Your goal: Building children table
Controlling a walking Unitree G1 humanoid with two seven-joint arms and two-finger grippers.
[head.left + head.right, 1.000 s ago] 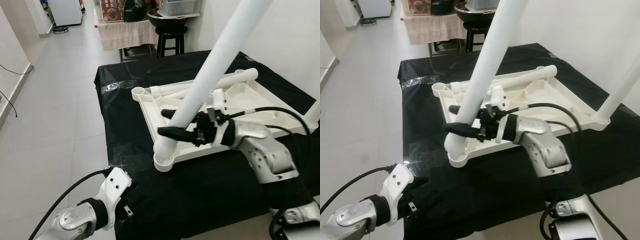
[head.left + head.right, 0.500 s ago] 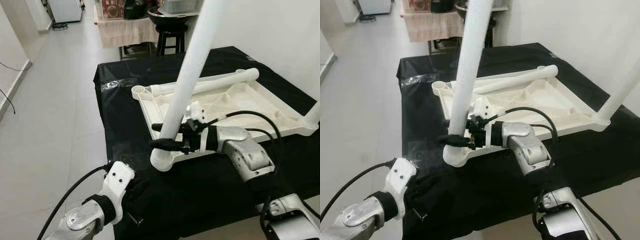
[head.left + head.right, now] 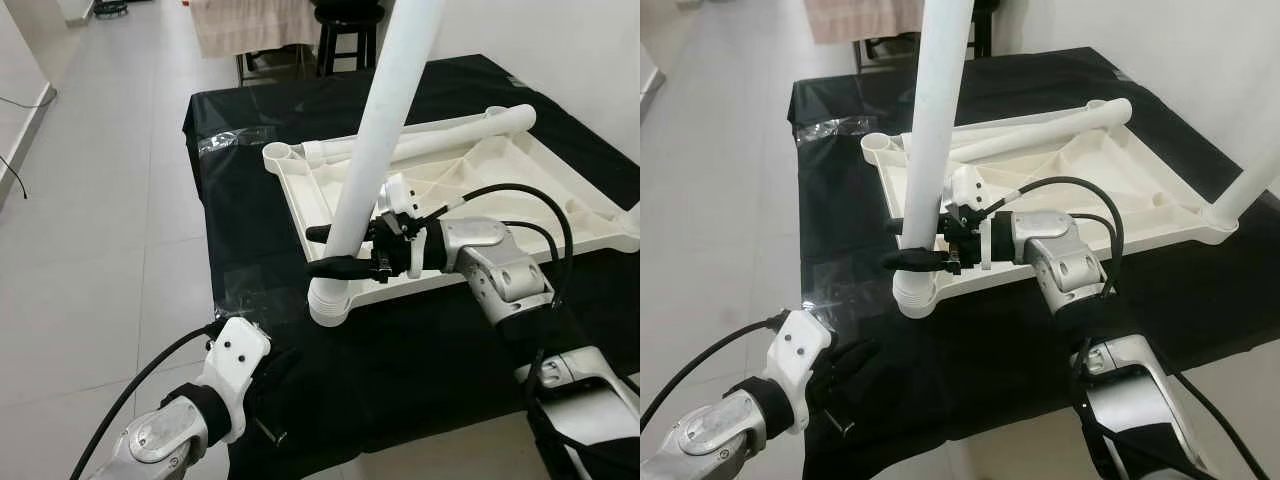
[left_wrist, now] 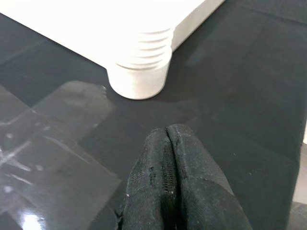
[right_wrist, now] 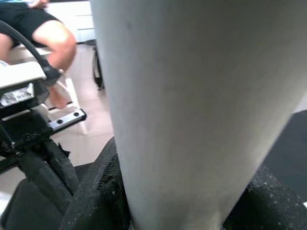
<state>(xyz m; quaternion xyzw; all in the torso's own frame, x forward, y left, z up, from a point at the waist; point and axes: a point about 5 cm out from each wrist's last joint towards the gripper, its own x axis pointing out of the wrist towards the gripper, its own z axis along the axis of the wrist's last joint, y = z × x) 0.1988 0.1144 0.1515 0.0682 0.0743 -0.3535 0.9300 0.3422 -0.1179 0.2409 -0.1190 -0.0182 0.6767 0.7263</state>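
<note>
An upturned white tabletop (image 3: 520,185) lies on a desk (image 3: 250,215) draped in black cloth. A white leg (image 3: 375,150) stands tilted in the socket at the near corner (image 3: 328,305) of the tabletop, and the right gripper (image 3: 335,250) has its jaws clamped around the leg low down, just above the socket. Another leg (image 3: 440,135) lies flat inside the tabletop. The left gripper (image 4: 168,158) rests on the cloth near that corner, its jaws pressed together on nothing.
</note>
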